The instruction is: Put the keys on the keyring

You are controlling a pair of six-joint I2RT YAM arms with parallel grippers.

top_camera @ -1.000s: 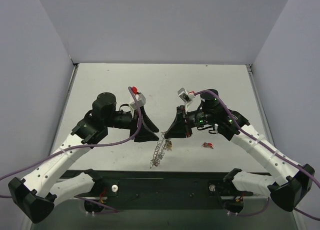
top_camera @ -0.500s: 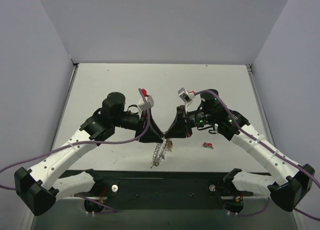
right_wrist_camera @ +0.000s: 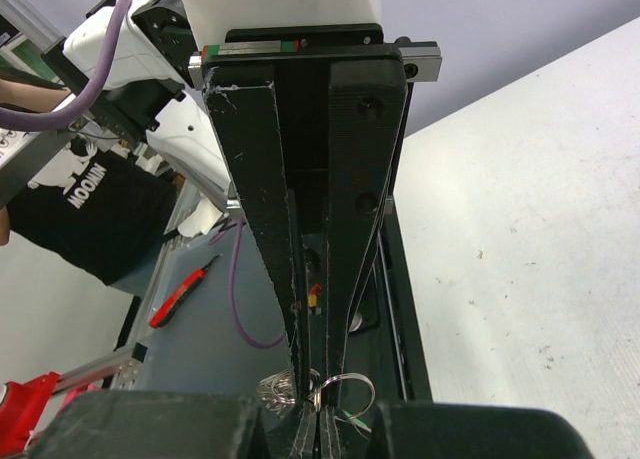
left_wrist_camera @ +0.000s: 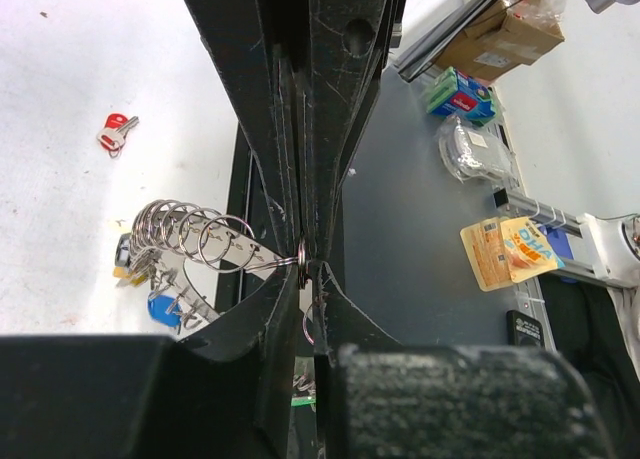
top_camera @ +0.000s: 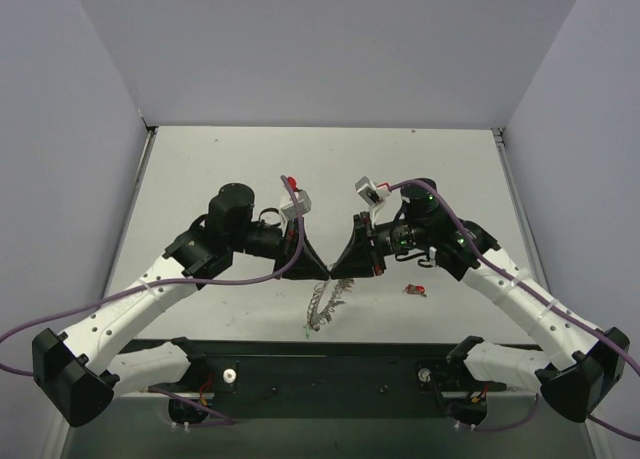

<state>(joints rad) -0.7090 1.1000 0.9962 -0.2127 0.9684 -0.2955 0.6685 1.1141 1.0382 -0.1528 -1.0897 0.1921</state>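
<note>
A pale counter [top_camera: 230,169] was seen from above, with two arms reaching inward from its near edge. From the left, the left pincer [top_camera: 321,270] pointed toward the centre. Its fingers were pressed together on a thin wire loop at the upper end of the keyring [top_camera: 321,309].

The keyring hung in the middle, straight below the meeting tips of both pincers. Its long axis ran down and slightly left toward the near edge. Whether its lower end touched the counter could not be told. The left wrist view showed its coil of silvery loops, with a blue-tagged key [left_wrist_camera: 160,309] dangling from it.

Just right of centre, the right pincer [top_camera: 339,270] pointed left, tip to tip with the other, and was closed on the same upper loop. Both arms were equally near the ring.

Further right, a loose red key [top_camera: 414,290] lay flat on the counter, well apart from the ring and nearer the right arm. That arm seemed the likelier one to fetch it, and open surface around the key left room to approach.
</note>
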